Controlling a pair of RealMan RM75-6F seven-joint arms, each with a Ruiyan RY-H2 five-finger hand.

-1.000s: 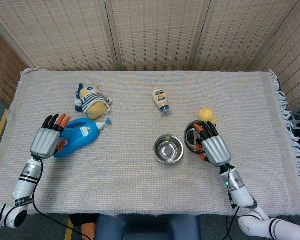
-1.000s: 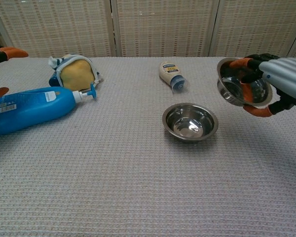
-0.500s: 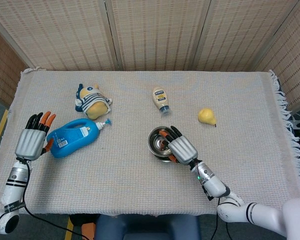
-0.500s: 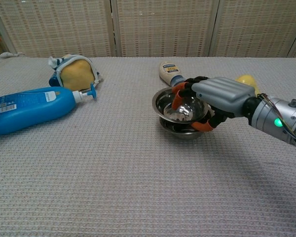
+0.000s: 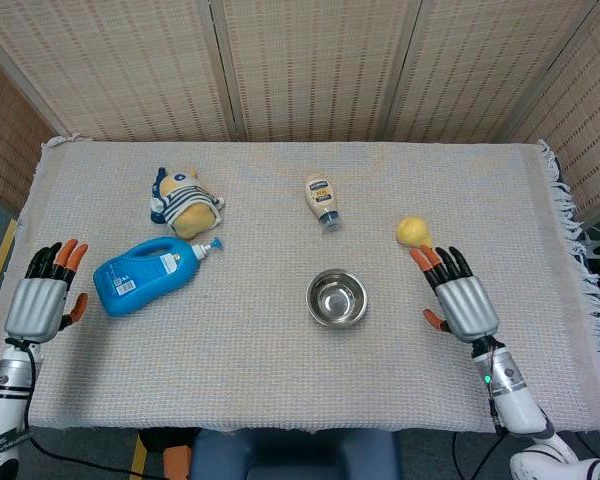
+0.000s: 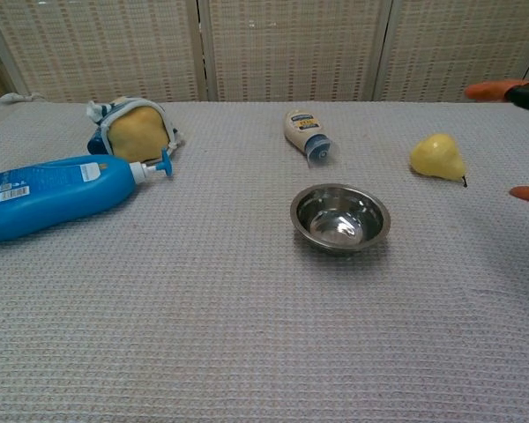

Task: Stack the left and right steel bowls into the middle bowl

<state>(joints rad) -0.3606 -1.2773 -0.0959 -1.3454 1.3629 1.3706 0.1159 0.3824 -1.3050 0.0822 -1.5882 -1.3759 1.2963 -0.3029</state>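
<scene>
A single steel bowl (image 5: 337,298) sits upright near the middle of the cloth-covered surface (image 5: 280,380), and from these views it cannot be told for certain how many bowls are nested in it; the chest view shows what reads as one rim, perhaps with another tucked close inside. No separate bowl lies to the left or right of it, so the stacking appears finished, or very nearly so. The right hand (image 5: 457,297) hovers well to the right of the bowl, just below a yellow pear (image 5: 412,231), with its fingers (image 5: 438,262) spread apart and nothing in them; in the chest view only its orange fingertips show at the right edge. The left hand (image 5: 42,300) hangs at the far left edge of the surface, beside a blue detergent bottle (image 5: 145,275) lying on its side, its fingers likewise spread and empty. Further back lie a striped plush toy (image 5: 185,205) and a squeeze bottle of mayonnaise (image 5: 323,198), both well apart from the bowl. The step in hand looks like the retreat after the last placement. If anything remains, the next move calls only for keeping both hands clear of the stack, and perhaps a check that the nested bowls sit level rather than tilted on the rim.
</scene>
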